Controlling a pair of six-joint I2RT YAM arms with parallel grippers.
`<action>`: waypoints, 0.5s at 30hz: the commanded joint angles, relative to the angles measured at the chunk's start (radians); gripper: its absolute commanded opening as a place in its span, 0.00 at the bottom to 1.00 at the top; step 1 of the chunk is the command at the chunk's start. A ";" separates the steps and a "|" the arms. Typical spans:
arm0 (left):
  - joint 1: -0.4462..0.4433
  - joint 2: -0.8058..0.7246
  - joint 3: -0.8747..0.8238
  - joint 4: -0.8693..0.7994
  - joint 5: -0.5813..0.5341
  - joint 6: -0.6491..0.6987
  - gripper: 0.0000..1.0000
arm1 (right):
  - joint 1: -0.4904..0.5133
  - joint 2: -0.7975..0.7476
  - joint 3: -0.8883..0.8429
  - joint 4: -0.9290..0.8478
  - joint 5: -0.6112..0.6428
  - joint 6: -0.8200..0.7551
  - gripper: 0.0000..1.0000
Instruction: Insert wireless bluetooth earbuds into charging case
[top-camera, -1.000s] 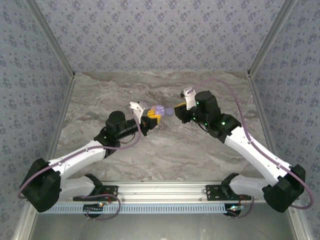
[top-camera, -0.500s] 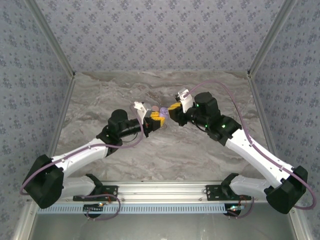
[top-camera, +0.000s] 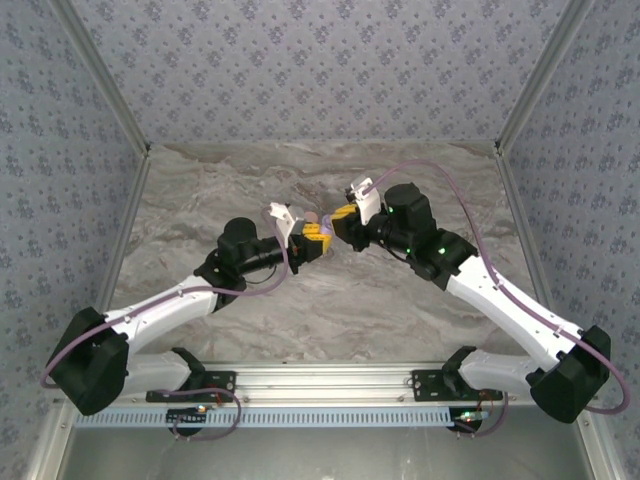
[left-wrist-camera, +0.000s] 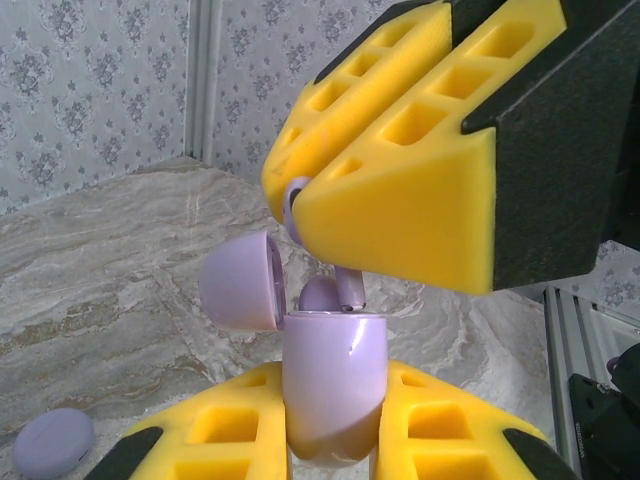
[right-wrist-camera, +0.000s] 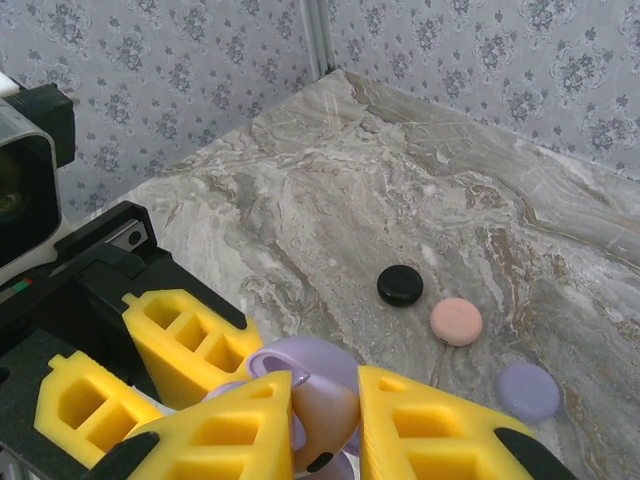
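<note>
By my read you're about midway through seating this one. Your left fingers (left-wrist-camera: 455, 400) are clamped around the lilac case (left-wrist-camera: 335, 385). They hold it upright with its lid (left-wrist-camera: 240, 280) flipped open, up in the air over the middle of the surface (top-camera: 330, 310), a bit toward the far edge. Your right fingers (left-wrist-camera: 400, 200) are pinched on a lilac earbud (left-wrist-camera: 349, 288) right above it. The stem looks like it's touching or just dipping into the opening. So the case is open and the bud's lined up, but it's not pushed home yet and the lid's not closed. There's also a rounded lilac lump (left-wrist-camera: 318, 295) in the opening beside the stem. It might be a bud already in there, can't tell.

On views: the left wrist one gives you the stem against the opening, side on. The top one has both sets of fingers nose to nose, too small to judge the bud. The right wrist one looks down past the lid and adds a black case (right-wrist-camera: 400, 285), a pink case (right-wrist-camera: 456, 321) and a spare lilac case (right-wrist-camera: 528, 391) lying on the surface, well apart from the action.
</note>
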 joint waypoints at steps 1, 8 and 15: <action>-0.007 0.006 0.034 0.058 0.020 -0.006 0.00 | 0.009 0.005 0.028 0.026 -0.014 -0.006 0.22; -0.008 0.004 0.031 0.079 0.015 -0.016 0.00 | 0.008 0.017 0.026 0.021 -0.027 -0.004 0.22; -0.008 0.004 0.028 0.109 0.007 -0.032 0.00 | 0.010 0.027 0.023 0.010 -0.082 0.002 0.23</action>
